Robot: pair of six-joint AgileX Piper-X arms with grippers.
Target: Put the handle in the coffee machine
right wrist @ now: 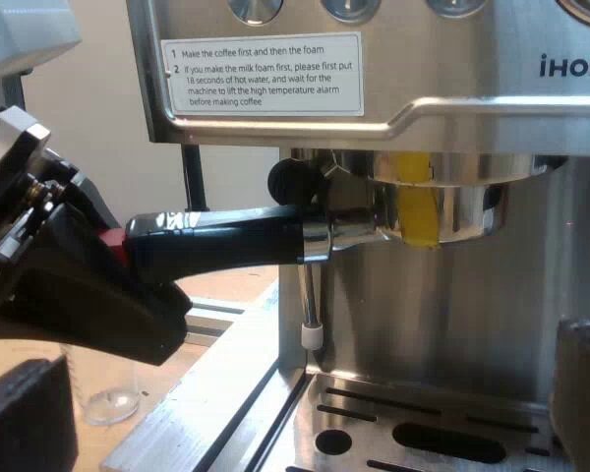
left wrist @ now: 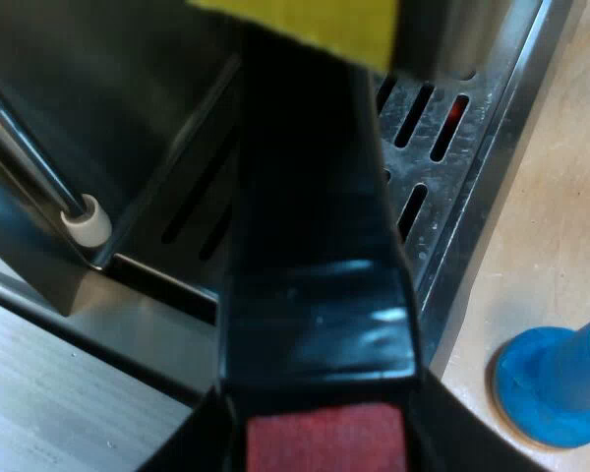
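Note:
The metal holder [right wrist: 423, 211] sits up in the espresso machine's [right wrist: 452, 108] front, a yellow strip [right wrist: 413, 211] on its rim. Its dark handle [right wrist: 226, 246] sticks out level from the machine. My left gripper [right wrist: 128, 270] is shut on the handle's outer part, with the red end [right wrist: 113, 241] between its fingers. In the left wrist view the handle [left wrist: 315, 246] runs away from the camera, its red end [left wrist: 315, 442] nearest and the black fingers [left wrist: 182, 447] on both sides. My right gripper [right wrist: 305, 393] stands open in front of the machine, apart from the holder.
A steam wand with a white tip [right wrist: 312, 334] hangs beside the holder, over the slotted drip tray [right wrist: 403, 433]. A blue tamper [left wrist: 560, 388] stands on the wooden table by the tray's edge. A clear measuring glass [right wrist: 108, 398] stands below the left gripper.

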